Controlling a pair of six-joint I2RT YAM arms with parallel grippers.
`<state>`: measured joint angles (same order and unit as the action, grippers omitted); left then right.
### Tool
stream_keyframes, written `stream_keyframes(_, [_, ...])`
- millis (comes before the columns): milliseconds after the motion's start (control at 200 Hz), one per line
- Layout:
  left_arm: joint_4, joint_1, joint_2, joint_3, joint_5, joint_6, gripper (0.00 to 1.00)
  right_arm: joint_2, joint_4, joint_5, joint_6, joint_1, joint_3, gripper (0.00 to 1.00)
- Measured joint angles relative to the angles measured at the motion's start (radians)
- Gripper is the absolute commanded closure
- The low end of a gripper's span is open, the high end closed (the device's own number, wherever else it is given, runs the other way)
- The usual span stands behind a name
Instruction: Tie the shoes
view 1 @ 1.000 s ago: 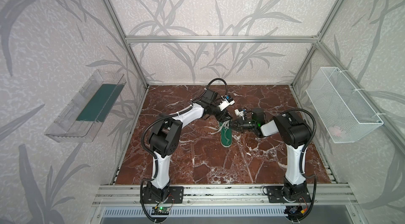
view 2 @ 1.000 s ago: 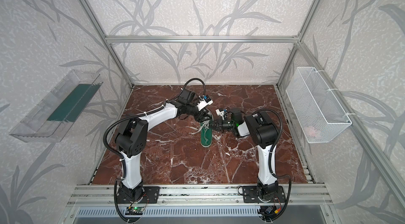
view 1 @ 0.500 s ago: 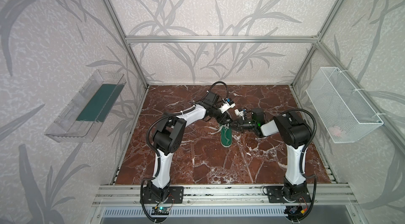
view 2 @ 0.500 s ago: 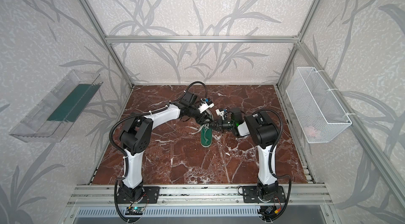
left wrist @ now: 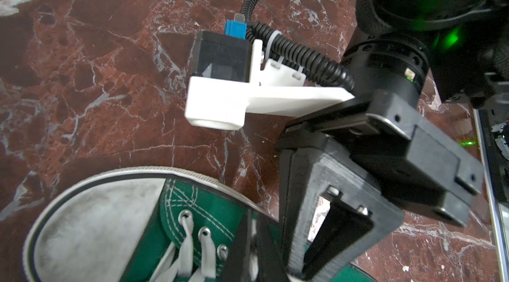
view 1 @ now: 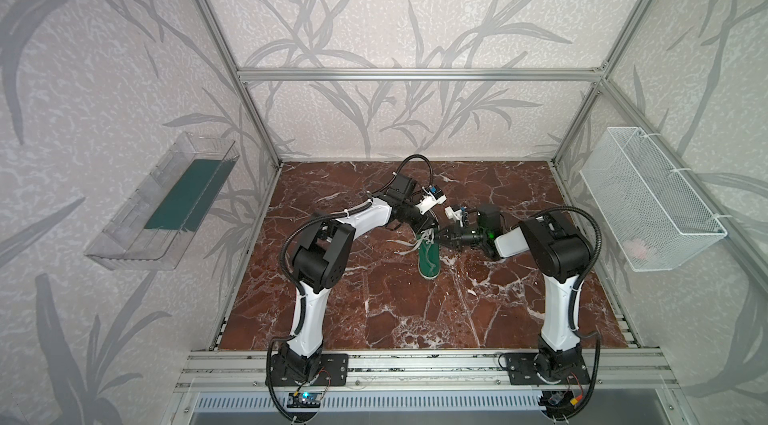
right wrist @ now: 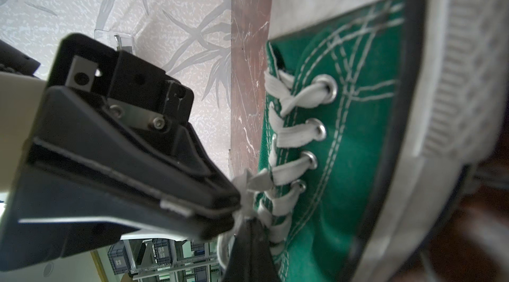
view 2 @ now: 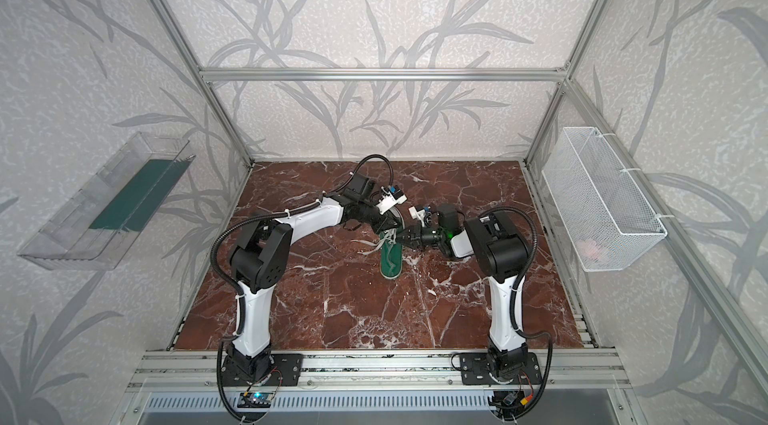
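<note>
Centrally, a little toward 12 o'clock on the veined red marble floor (view 1: 374, 298), lies the shoe (view 1: 429, 263), heel at 6 o'clock and toe under the arms. Bare slab spreads from 3 through 6 to 9 o'clock, out to the aluminium rails (view 1: 415, 364). The shoe is green canvas with white stitching, metal eyelets (right wrist: 319, 130) and a scuffed rubber toe cap (left wrist: 91, 220). The left gripper (right wrist: 234, 207), from 10 o'clock, pinches the flat woven laces (right wrist: 292, 134). The right gripper (view 1: 441, 238), from 3 o'clock, is closed beside them, its hold unclear.
</note>
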<state>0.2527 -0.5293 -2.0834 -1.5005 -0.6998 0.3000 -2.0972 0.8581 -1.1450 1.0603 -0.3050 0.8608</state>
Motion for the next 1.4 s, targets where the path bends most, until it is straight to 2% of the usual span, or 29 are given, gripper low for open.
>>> stream_keyframes(935, [-0.063,0.016,0.053,0.057,0.019,-0.042,1.0,0.063,-0.036,-0.002,-0.041,0.033,-0.046,1.0])
stream_keyframes(1400, [-0.058,0.029,0.089,0.078,0.023,-0.042,1.0,0.091,-0.117,-0.005,-0.095,0.059,-0.069,1.0])
